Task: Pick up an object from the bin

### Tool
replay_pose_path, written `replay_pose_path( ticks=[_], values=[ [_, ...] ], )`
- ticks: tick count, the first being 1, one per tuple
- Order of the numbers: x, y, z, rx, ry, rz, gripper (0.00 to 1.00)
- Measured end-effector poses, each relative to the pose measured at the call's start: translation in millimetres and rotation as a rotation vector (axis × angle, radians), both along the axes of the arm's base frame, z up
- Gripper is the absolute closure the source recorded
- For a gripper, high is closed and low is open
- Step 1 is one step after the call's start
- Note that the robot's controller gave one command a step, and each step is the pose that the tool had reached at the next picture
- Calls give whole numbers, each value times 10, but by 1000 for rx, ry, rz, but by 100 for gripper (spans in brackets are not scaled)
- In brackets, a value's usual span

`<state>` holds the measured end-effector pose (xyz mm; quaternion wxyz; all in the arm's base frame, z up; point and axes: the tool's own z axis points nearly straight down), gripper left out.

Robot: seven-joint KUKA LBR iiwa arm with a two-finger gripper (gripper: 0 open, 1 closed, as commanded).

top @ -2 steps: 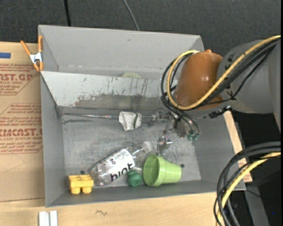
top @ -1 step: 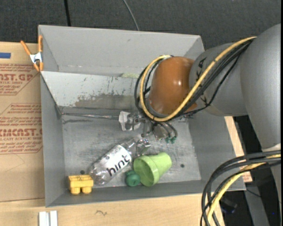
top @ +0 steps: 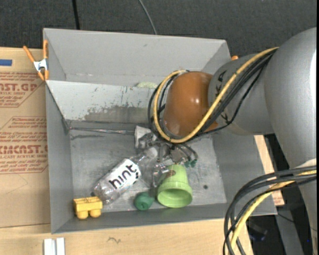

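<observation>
The tool (top: 165,154), open or closed unclear, sits low between a clear plastic "hint" bottle (top: 119,179) at its 7 o'clock and a light-green plastic cup (top: 174,189) at 5 o'clock, where crowding could make either slip.

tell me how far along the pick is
Reach looks done: the tool sits low over the bin floor, right above the light green cup and beside the clear hint bottle. No grasp is visible. Left: grasp and lift; the yellow block and dark green piece lie untouched.

Yellow block (top: 87,207), lime cup (top: 175,187), dk-green blob (top: 144,201), clear bottle (top: 119,180) w/ white lettering.
</observation>
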<state>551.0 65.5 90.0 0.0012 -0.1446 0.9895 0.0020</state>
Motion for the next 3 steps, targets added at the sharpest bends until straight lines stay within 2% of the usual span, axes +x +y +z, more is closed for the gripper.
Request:
replay_pose_path(
  ticks=[1, 2, 3],
  values=[
    [-207, -344, -142, -2, 0, -88, 0],
    [23, -410, -171, -4, 3, 16, 100],
    [23, -410, -172, -4, 3, 16, 100]
  ],
)
